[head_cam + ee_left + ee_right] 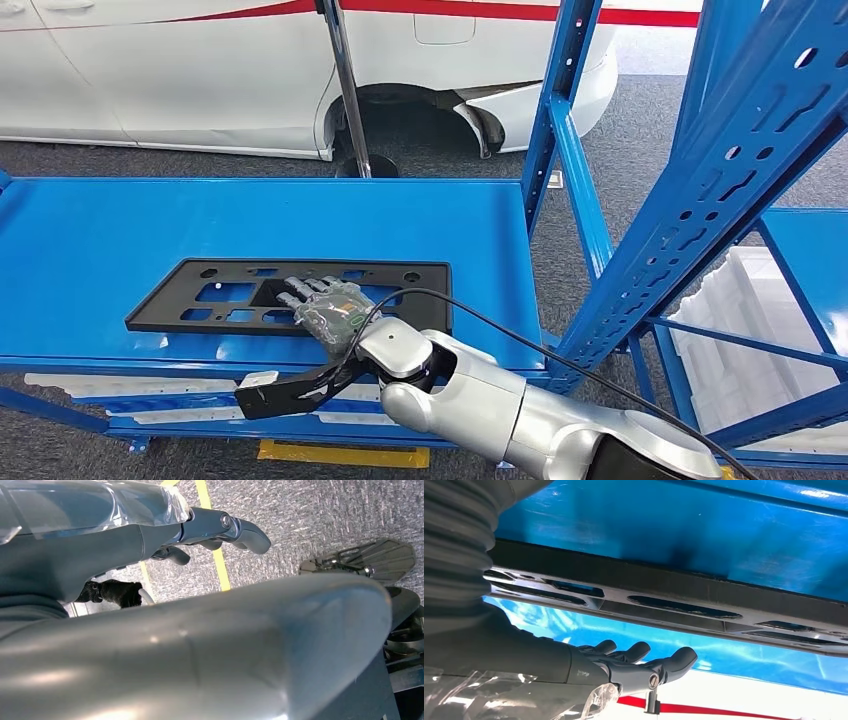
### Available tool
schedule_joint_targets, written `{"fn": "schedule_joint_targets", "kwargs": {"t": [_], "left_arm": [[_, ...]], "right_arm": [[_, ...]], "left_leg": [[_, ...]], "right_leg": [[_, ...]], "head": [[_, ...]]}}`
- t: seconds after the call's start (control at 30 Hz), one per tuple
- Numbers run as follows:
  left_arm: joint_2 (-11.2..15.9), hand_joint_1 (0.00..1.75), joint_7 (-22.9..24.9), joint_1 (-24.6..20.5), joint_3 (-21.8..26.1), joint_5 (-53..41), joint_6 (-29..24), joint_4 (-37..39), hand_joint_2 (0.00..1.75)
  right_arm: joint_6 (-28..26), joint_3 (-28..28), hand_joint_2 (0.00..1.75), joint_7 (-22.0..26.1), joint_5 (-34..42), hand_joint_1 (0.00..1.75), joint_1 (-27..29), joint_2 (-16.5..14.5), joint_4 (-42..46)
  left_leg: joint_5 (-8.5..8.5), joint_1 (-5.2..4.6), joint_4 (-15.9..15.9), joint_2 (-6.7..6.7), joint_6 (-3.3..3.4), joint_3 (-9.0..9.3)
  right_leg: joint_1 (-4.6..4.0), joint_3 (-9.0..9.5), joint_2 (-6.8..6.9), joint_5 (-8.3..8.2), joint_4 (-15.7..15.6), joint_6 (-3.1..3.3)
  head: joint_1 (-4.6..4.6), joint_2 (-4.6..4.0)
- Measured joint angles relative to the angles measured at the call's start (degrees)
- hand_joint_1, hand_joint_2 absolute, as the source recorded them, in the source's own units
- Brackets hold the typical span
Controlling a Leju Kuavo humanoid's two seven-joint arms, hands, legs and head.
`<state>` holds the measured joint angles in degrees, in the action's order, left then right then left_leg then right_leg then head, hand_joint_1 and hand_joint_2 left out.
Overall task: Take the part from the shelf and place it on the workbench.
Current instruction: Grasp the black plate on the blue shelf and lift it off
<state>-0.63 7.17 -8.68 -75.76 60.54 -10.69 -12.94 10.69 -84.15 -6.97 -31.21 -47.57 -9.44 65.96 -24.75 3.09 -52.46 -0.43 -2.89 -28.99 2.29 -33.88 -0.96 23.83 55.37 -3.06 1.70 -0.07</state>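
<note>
Blue workbench [120,240] spans my view; black part [225,305] lies flat on it, near front edge. My right hand [330,312] hovers over part, fingers [676,659] spread, gripping nothing: looks released. Left hand [220,530] hangs over floor, fingers loosely curled, empty.

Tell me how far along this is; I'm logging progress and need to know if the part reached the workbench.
Looks nearly done: the black perforated plate lies flat on the blue workbench, away from the shelf rack. In hand: the right hand is over the plate's near edge with fingers extended; whether it touches is unclear. Left: pulling that hand away. The left hand hangs over the floor.
</note>
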Motion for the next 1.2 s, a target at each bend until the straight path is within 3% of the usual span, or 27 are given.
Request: {"fn": "schedule_joint_targets", "kwargs": {"t": [0.83, 0.97, 1.1, 1.13, 1.2], "left_arm": [[0.0, 0.0, 0.02, 0.0, 0.0, 0.02, 0.0, 0.0, 0.0], [0.12, 0.0, 0.03, 0.0, 0.0, 0.02, -0.04, 0.04, 0.0], [0.07, 0.0, 0.03, -0.04, 0.0, 0.0, -0.04, 0.04, 0.0], [0.03, 0.0, 0.03, -0.07, 0.0, 0.0, -0.04, 0.04, 0.0], [0.0, 0.0, 0.03, -0.13, 0.0, 0.0, -0.07, 0.05, 0.0]], "right_arm": [[-0.04, 0.0, 1.75, 0.02, 0.15, 0.0, 0.02, 0.0, 0.0], [-0.07, 0.0, 1.75, 0.04, 0.16, 0.0, 0.09, -0.15, -0.05], [-0.11, 0.03, 1.75, 0.1, 0.16, 0.0, 0.1, -0.47, -0.19], [-0.12, 0.02, 1.75, 0.11, 0.17, 0.0, 0.07, -0.49, -0.22], [-0.13, 0.01, 1.75, 0.14, 0.17, 0.0, 0.13, -0.44, -0.26]], "left_leg": [[0.0, 0.0, 0.0, 0.0, 0.0, 0.0], [-0.39, -0.12, -0.88, 0.02, 1.05, -0.47], [0.76, -0.1, 1.17, 0.17, 2.43, 0.49], [1.21, 0.03, 2.0, 0.25, 2.69, 0.99], [1.47, 0.12, 2.57, 0.33, 2.97, 1.39]], "right_leg": [[0.0, 0.0, 0.0, 0.0, 0.0, 0.0], [0.72, 0.01, 0.08, -0.29, -0.33, -0.52], [0.39, 0.24, 0.26, -0.11, -0.53, -1.29], [0.21, -0.56, 0.38, 1.02, 1.35, -1.32], [0.05, -4.12, 0.56, 4.56, 8.77, -1.24]], "head": [[0.0, 0.0], [0.05, 0.0], [-0.01, -0.01], [-0.1, -0.01], [-0.28, -0.01]]}}
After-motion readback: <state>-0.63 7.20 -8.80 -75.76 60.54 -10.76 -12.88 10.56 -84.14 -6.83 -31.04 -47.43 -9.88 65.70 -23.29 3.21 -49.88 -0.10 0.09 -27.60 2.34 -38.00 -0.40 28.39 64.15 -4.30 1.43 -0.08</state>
